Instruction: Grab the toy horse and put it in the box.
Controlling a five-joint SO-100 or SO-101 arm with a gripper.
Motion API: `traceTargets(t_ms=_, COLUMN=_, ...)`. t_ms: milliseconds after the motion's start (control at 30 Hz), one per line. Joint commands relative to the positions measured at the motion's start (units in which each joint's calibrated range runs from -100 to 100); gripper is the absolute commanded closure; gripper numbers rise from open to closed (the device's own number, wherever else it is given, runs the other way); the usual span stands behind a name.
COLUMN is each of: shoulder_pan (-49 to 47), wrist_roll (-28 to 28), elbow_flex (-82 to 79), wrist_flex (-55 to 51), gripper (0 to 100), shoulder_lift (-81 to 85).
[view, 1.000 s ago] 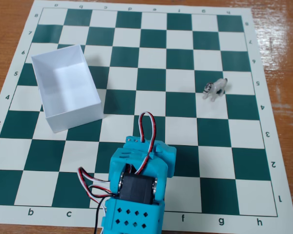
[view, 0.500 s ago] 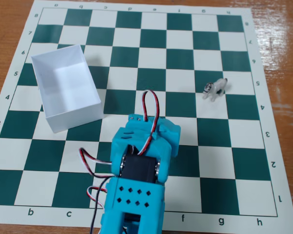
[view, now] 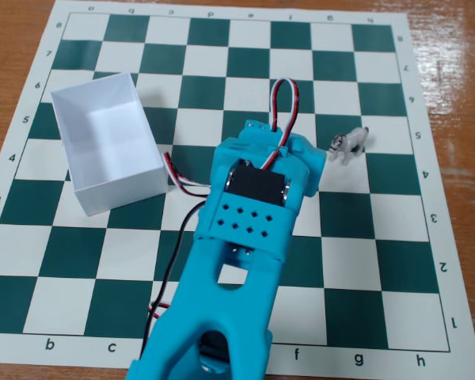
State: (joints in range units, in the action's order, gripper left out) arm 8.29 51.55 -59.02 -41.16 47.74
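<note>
Fixed view, looking down on a green-and-white chessboard mat (view: 364,261) laid on a wooden table (view: 16,32). A turquoise robot arm (view: 245,237) is seen reaching up from the bottom edge toward the middle of the board, with red, black and white wires (view: 283,99) looped above its wrist. The gripper (view: 263,131) is hidden beneath the arm's own body (only the top of the wrist housing is shown), so it cannot be told whether its fingers are spread or pressed together; nothing is seen held. The toy horse (view: 348,143) is found standing upright on the board just to the right of the arm's end, near it but apart from it, across the border of a light and a dark square. The box (view: 107,142) is placed on the left part of the board, open-topped and white, set at a slight angle to the squares, with nothing seen inside it. Horse and box are well apart, with the arm between them.
</note>
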Motion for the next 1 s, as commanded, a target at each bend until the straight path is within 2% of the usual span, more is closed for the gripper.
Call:
traceTargets(t_ms=0, shoulder_pan=1.8, wrist_roll=-0.9, elbow_flex=5.7, wrist_flex=1.0, gripper=98, shoulder_lift=-3.6)
traceTargets(t_ms=333, shoulder_pan=6.9, wrist_roll=-2.7, elbow_flex=17.2, wrist_flex=2.7, gripper=97, shoulder_lift=-17.5)
traceTargets(t_ms=433, shoulder_pan=8.2, wrist_roll=-3.0, elbow_flex=19.4, wrist_flex=5.0, gripper=88, shoulder_lift=-21.5)
traceTargets(t_ms=633, shoulder_pan=9.5, wrist_roll=-3.1, elbow_flex=22.4, wrist_flex=6.9, gripper=80, shoulder_lift=-27.5)
traceTargets(t_ms=967, shoulder_pan=10.6, wrist_roll=-3.4, elbow_flex=26.1, wrist_flex=10.3, gripper=73, shoulder_lift=-35.8)
